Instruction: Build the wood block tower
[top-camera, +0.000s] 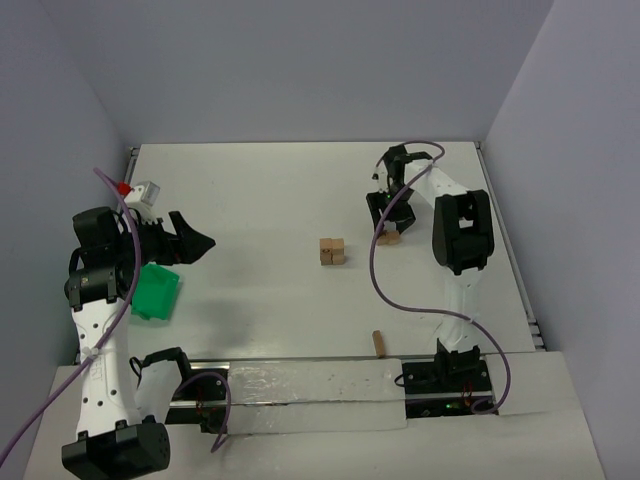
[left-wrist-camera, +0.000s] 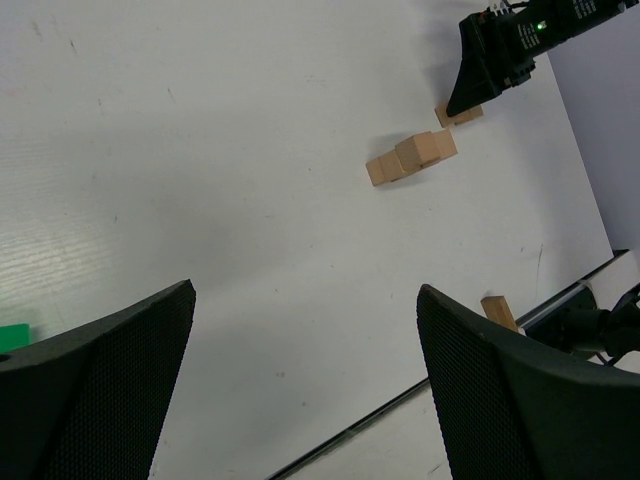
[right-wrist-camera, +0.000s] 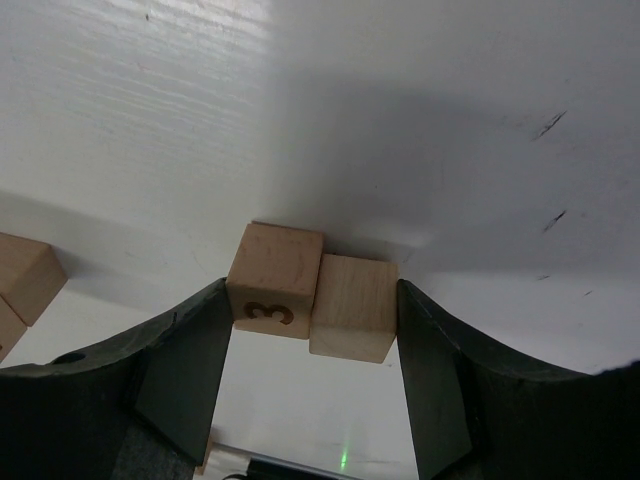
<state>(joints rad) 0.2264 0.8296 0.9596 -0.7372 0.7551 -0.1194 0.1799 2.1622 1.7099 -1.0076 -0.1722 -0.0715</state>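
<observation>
The right claw (right-wrist-camera: 311, 295) is clenched on two blocks (right-wrist-camera: 350, 300) set side by side. The row's long axis runs straight across the gap, from one pad to the other, so the pair is pinched end to end. The tower (top-camera: 332, 251) is found well apart on that claw's left, just at the edge of its wrist view. It lies nearer to this claw than to the left claw (left-wrist-camera: 305, 290), which hangs released and empty far across the table (top-camera: 260, 200). A leftward carry is judged to be needed.

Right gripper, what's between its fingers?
Two wood blocks side by side, one marked 3, fill the right gripper; the right wrist view shows it.
</observation>
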